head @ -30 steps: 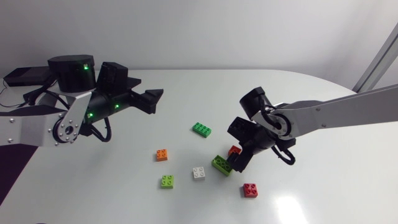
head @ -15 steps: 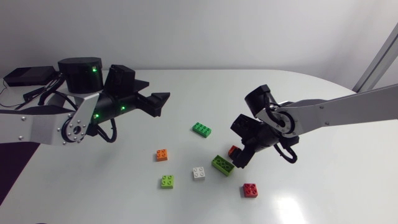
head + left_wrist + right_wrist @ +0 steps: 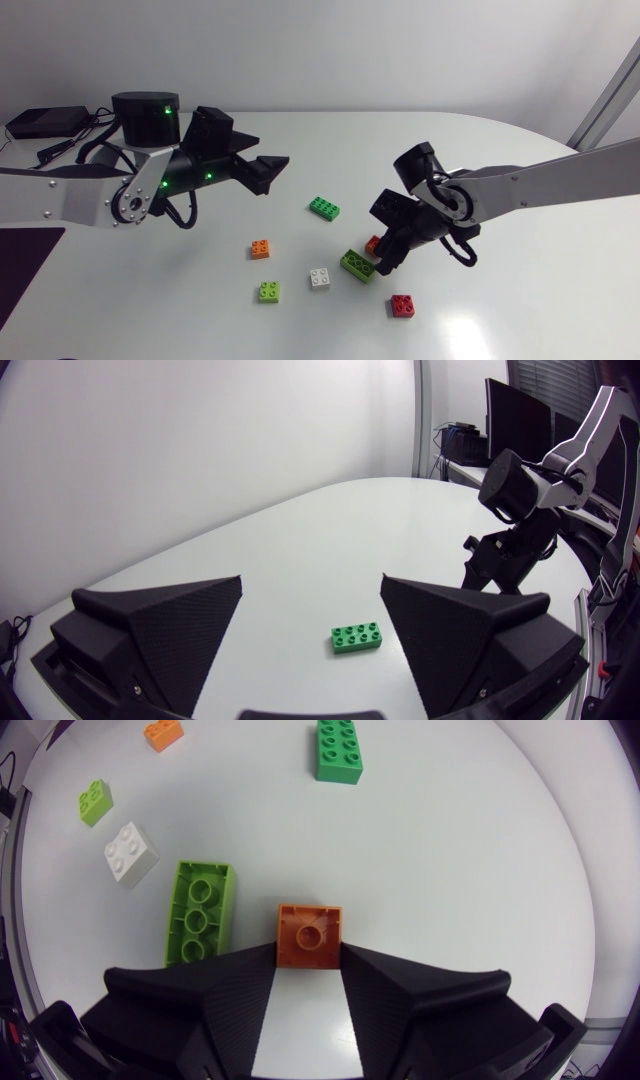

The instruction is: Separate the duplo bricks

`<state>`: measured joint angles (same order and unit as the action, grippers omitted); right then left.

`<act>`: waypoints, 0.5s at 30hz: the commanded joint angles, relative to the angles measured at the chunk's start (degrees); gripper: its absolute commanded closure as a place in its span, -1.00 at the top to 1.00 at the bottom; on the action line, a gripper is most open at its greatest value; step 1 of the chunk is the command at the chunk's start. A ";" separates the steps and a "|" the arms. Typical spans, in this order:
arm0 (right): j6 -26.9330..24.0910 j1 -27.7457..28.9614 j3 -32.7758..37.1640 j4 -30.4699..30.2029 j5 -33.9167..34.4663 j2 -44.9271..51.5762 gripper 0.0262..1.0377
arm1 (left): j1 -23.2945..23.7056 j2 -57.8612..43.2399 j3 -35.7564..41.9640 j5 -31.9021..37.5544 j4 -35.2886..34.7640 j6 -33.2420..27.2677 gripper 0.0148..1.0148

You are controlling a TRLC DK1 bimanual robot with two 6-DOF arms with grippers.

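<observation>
Obs., left to right. Left gripper [image 3: 311, 580]: hovers over the far-left part of the table [image 3: 180, 300], fingers spread wide, nothing between them.

Loose bricks, centre, each apart from the others:
- small orange brick [image 3: 260, 249]
- small lime brick [image 3: 269, 291], nearer
- white brick [image 3: 320, 279]
- dark green brick [image 3: 323, 208], farther, ahead of the left gripper

Right of these the long lime brick [image 3: 198, 910] lies just beside the held orange brick [image 3: 309, 932]. We see a narrow gap between the two, and both turn their hollow undersides to the right wrist camera. Right gripper [image 3: 308, 958]: narrow, fingers pressing the held orange brick from two sides, low at the table. Red brick [image 3: 403, 305]: near right, alone.

Handling, our judgement:
- Light, stiff moulded plastic, so firm squeezing should do no harm.
- The walls look smooth, and against wedge-shaped fingers a brick could slip out forwards.
- We would grip two opposite flat walls, square on and low, never the studs or corners.
- The long brick is best taken across its short width at mid-length.
</observation>
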<state>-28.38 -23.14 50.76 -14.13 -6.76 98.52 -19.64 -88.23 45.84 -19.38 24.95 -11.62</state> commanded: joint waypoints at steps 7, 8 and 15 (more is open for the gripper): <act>-1.50 0.72 -1.10 -0.46 -2.46 -0.52 -0.49 | -1.28 -1.77 1.62 -0.84 -0.25 -2.09 0.94; -1.41 0.99 -0.84 -0.90 -3.08 -1.14 -0.49 | -1.37 -1.86 1.62 -1.37 -0.25 -2.09 0.94; -1.33 4.50 0.48 -3.89 -11.78 -9.05 -0.50 | -2.86 -2.13 0.30 -8.40 -0.43 -4.73 0.93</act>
<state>-29.39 -19.94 50.78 -16.67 -16.86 92.64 -21.65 -89.38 46.09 -25.93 24.71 -14.24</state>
